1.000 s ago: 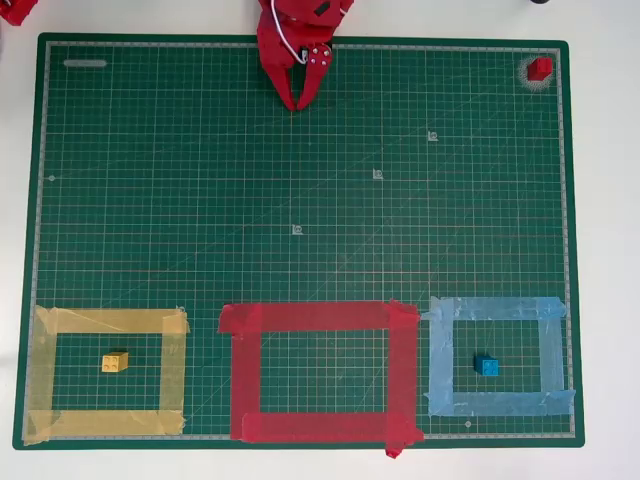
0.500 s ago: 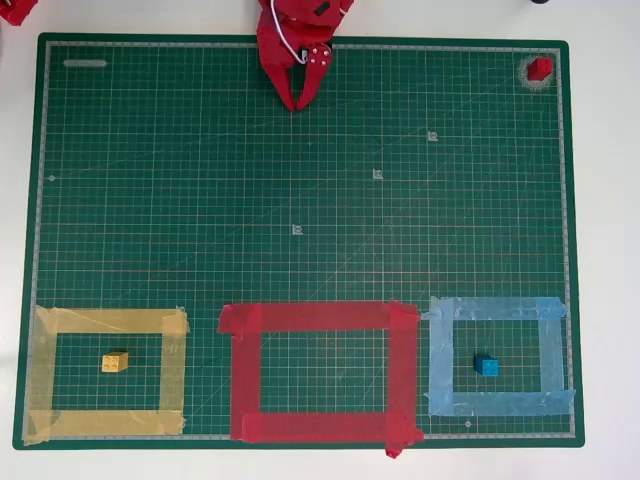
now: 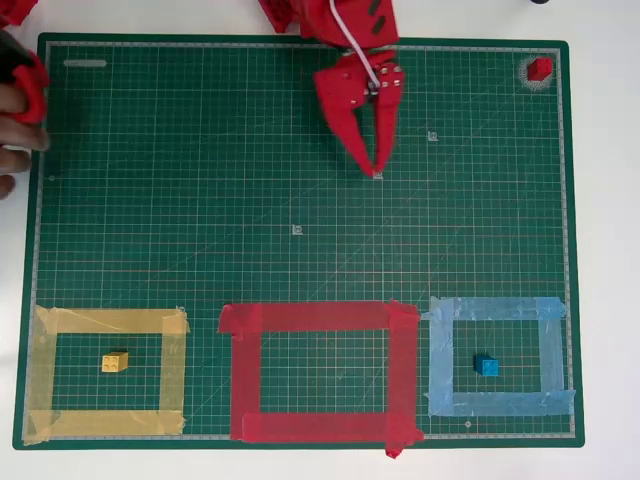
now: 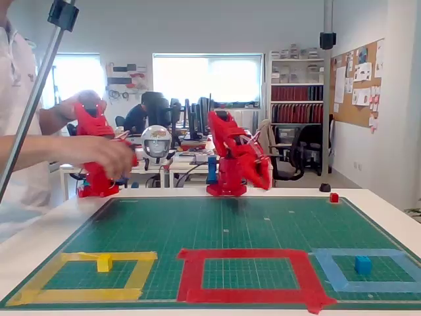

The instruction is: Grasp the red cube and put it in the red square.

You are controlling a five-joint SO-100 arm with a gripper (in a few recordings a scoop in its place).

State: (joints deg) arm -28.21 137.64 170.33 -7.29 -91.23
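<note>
Presently the claw (image 3: 377, 170) hangs over the upper middle of the green mat (image 3: 150, 200), fingers drawn nearly together at the tips and holding nothing. The red cube (image 3: 540, 68) sits in the mat's top right corner in the overhead view, well apart from the claw, to its right and nearer the arm's side of the mat; in the fixed view the red cube (image 4: 334, 197) stands at the far right edge of the surface, with the claw (image 4: 265, 183) to its left. The step in hand is judged to be the reach toward the cube, with the grasp not yet made. To do it well, the arm should swing right toward that corner, spread the fingers before descending, and come down with one finger on each side of the cube, squarely against its flat faces, since so small a brick will likely skid or tip if struck off centre. Its place close to the mat's border leaves little room for error on the outer side. The red square (image 3: 318, 316) lies at the bottom middle of the mat, its interior bare, far from both claw and cube. The yellow cube (image 3: 114, 362) rests inside the yellow tape frame (image 3: 110, 320), and the blue cube (image 3: 486, 366) inside the light-blue tape frame (image 3: 497, 308); neither needs disturbing.
</note>
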